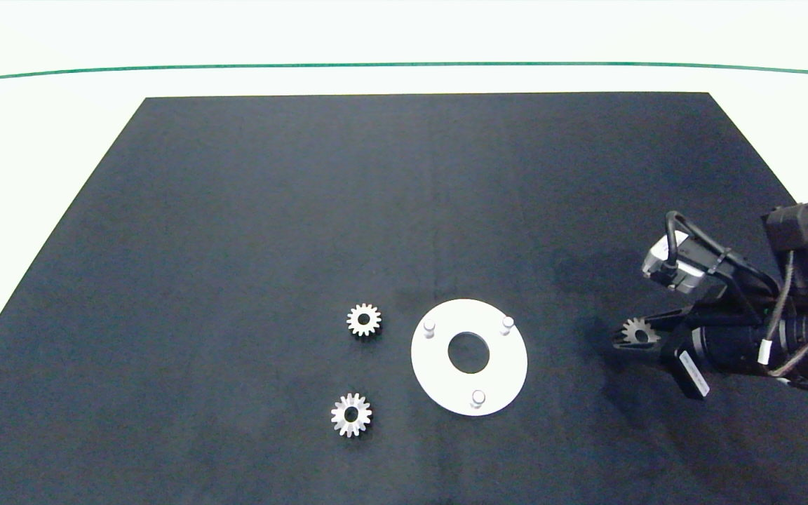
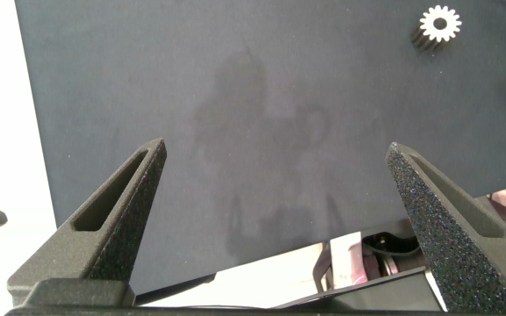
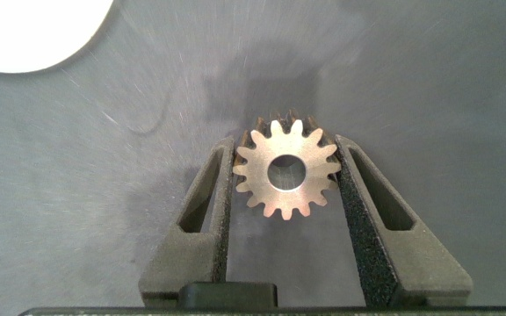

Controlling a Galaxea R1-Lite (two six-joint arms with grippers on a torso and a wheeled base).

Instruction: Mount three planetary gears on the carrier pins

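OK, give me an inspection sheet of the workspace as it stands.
Surface: black mat on a white table; a green line runs along the far side.
Job's things: white disc with three carrier pins, all bare. Two planetary gears lie flat on the mat left of the disc, the far gear and the near gear. The third gear is in the right gripper.
Clutter: nothing seen.
Grippers: right gripper shut on the third gear, right of the disc. Left gripper open over bare mat, out of the head view.
Cables: black and grey leads on the right arm, clear of the parts.
Surroundings: pink, white and black things past the mat's edge, and a small dark object on the white at left.
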